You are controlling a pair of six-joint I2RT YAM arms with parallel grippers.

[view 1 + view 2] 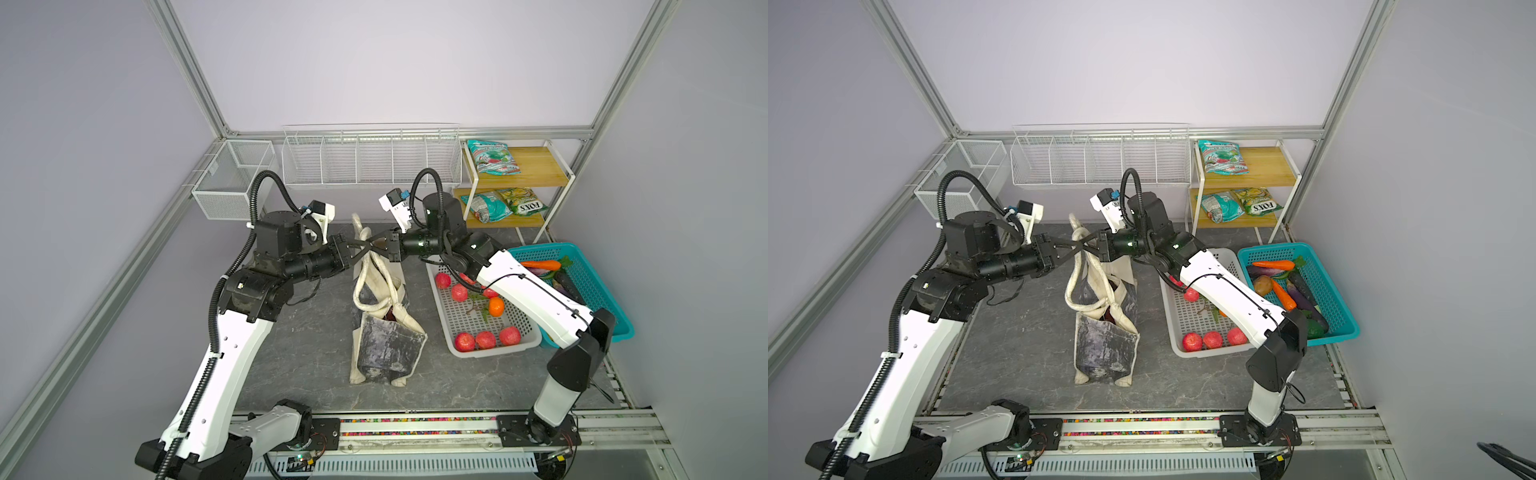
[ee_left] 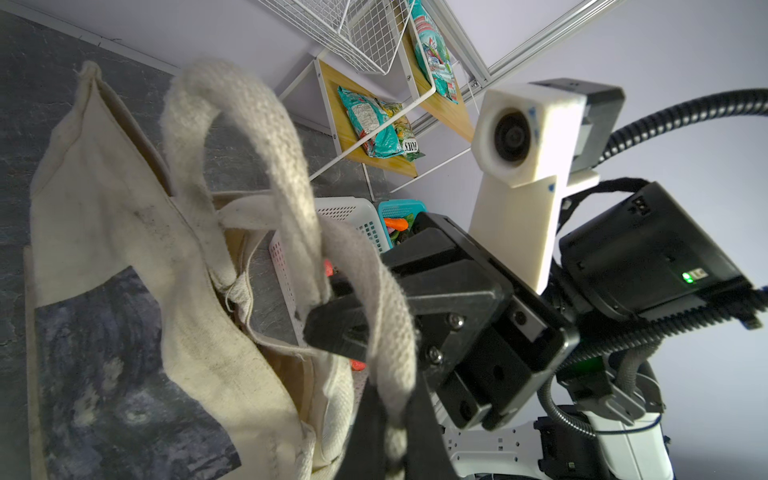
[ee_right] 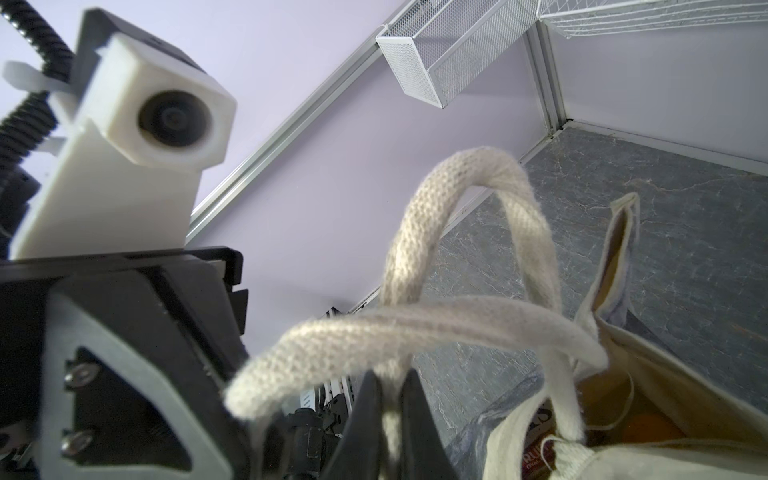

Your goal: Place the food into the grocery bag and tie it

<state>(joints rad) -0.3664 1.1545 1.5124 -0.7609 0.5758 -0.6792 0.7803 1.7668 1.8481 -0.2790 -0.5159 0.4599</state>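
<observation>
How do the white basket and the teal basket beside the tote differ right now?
The white basket holds round red fruits and one orange; the teal basket holds carrots and purple aubergines. The white basket sits nearer the tote; the teal basket lies further right. Both are perforated, rectangular, partly under the right arm.

Both top views look steeply down from above the near edge of the surface (image 1: 316, 332), sharing all of it. Each wrist view looks closely past its own jaws at the crossed handles (image 2: 291, 187), the two facing each other.
</observation>
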